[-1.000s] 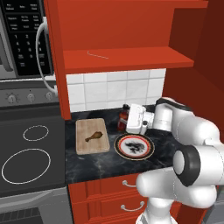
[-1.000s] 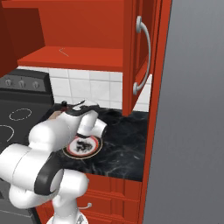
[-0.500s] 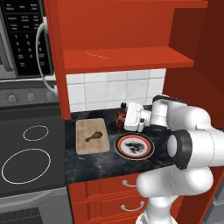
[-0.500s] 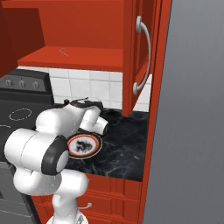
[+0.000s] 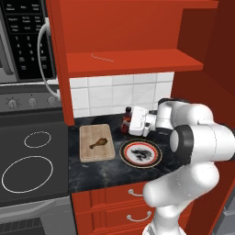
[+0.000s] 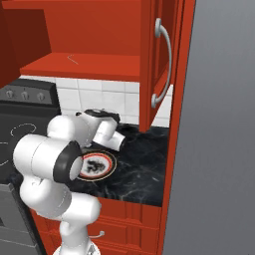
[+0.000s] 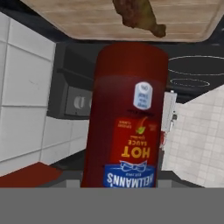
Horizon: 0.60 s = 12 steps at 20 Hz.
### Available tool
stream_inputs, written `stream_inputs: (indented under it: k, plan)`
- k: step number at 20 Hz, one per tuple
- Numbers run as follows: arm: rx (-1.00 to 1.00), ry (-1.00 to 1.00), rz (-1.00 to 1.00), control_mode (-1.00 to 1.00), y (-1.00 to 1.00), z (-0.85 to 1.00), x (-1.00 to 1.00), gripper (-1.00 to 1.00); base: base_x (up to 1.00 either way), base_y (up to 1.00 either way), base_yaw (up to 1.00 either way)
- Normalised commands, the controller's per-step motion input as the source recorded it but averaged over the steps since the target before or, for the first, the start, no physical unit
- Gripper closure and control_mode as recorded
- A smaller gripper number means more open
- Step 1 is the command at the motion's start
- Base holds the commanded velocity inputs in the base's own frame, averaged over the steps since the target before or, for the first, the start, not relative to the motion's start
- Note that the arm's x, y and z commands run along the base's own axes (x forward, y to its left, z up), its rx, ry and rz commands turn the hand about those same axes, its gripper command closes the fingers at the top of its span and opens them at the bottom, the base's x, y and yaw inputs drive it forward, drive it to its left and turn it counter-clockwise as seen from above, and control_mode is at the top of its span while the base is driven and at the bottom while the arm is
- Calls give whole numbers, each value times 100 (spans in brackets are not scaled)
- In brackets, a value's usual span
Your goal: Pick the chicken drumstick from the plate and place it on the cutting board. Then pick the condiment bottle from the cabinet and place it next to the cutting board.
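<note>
Condiment bottle (image 7: 124,118) sitting clamped in gripper (image 5: 130,124), hanging low over counter at board's 2 o'clock; chicken drumstick (image 5: 100,143) lying on cutting board (image 5: 96,142); plate (image 5: 140,153) sitting at board's 3 o'clock; risk: bottle tilting, toppling on release.

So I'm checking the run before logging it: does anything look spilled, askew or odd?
Nothing spilled. The condiment bottle is in the gripper between cutting board and plate; the chicken drumstick lies on the board.
</note>
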Motion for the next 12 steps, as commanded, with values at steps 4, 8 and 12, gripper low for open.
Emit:
stream_inputs:
  k: [4, 8, 12]
  plan:
    - [-3, -1, 0, -100, 0, -21, 12, 100, 0, 0, 0]
    - [-4, -1, 0, -100, 0, -23, 12, 100, 0, 0, 0]
    - [-3, -2, 0, -100, 0, -22, 11, 100, 0, 0, 0]
